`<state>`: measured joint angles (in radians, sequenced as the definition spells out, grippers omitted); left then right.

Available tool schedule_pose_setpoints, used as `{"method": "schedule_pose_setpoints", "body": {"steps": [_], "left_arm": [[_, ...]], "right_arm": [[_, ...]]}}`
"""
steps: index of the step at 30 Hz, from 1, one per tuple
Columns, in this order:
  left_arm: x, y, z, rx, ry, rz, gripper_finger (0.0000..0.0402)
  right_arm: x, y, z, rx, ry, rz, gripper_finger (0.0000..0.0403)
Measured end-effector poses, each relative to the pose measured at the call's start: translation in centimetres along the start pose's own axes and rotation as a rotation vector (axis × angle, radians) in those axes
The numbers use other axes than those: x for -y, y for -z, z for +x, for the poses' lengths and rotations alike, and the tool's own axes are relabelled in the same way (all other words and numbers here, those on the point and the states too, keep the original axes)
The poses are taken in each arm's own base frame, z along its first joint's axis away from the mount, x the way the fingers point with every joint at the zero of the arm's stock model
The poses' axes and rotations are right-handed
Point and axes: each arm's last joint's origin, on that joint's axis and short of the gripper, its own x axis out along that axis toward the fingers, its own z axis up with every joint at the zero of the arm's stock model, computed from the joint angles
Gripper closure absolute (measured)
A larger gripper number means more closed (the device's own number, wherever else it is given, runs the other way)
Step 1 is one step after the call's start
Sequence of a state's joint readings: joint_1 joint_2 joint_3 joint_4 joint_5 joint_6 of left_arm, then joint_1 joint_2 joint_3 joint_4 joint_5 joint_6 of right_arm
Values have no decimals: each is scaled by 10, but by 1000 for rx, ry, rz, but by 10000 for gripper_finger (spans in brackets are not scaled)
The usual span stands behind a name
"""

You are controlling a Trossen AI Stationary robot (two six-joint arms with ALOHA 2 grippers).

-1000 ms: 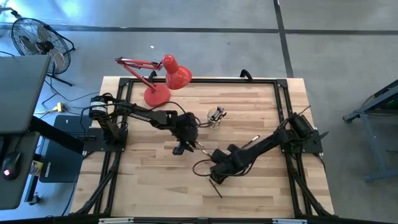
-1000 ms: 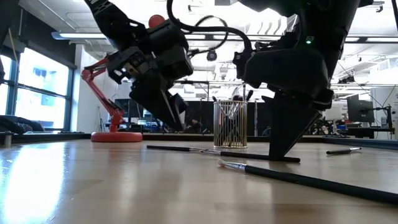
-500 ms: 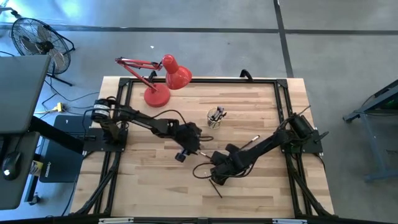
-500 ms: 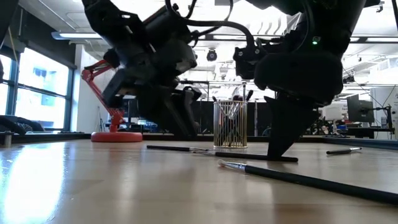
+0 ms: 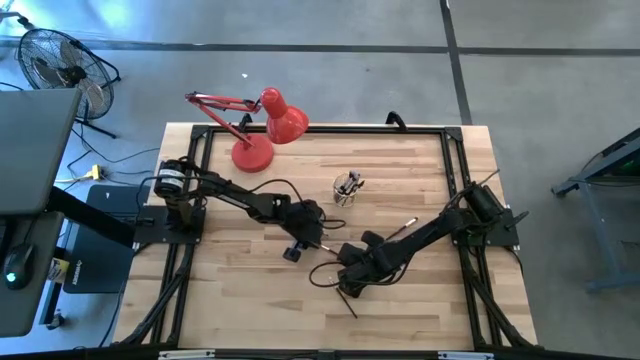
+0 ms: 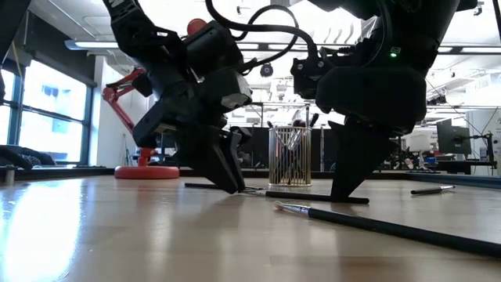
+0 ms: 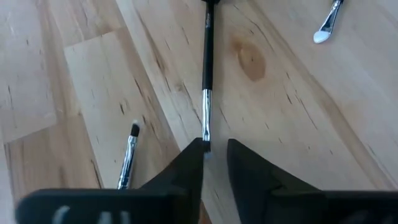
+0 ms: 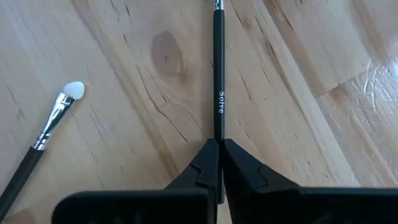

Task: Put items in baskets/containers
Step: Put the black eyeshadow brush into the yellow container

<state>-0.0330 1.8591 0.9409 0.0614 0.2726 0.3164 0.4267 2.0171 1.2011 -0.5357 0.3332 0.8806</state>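
left gripper point(image 7: 213, 152): lowered, now narrowing around brush point(image 7: 206, 74) | right gripper point(image 8: 219, 155): clenched on it

Black brush point(image 8: 218, 74), silver ferrule, pale lettering, between right gripper point(image 8: 219, 163) black fingertips. Beside it white-tipped brush point(image 8: 53, 120). Table point(image 8: 323, 143) light wood, brown knot. Lamp point(image 5: 262, 128) red.

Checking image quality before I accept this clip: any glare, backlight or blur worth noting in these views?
Low view: bright windows and ceiling lights behind leave both arms as dark silhouettes, with sheen on the table. Right wrist view: a glare patch on the wood at one edge; the brush lettering reads sharp. Left wrist view: evenly lit, its own fingers slightly soft.
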Motion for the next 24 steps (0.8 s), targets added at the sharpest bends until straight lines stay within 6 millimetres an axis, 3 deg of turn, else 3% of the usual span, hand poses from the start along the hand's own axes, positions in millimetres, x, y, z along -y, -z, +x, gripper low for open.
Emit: {"method": "schedule_pose_setpoints", "body": {"steps": [5, 10, 15, 24], "left_arm": [[0, 0, 0, 3, -5, -10, 385], [-1, 0, 3, 19, -10, -13, 400], [-2, -1, 4, 26, -15, -58, 381], [-2, -1, 5, 21, -35, -61, 305]], "right_arm": [[0, 0, 0, 4, -2, 1, 397], [-1, -1, 0, 8, -3, 2, 396], [-1, -1, 0, 10, -3, 4, 396], [-1, -2, 1, 36, 10, 6, 398]]}}
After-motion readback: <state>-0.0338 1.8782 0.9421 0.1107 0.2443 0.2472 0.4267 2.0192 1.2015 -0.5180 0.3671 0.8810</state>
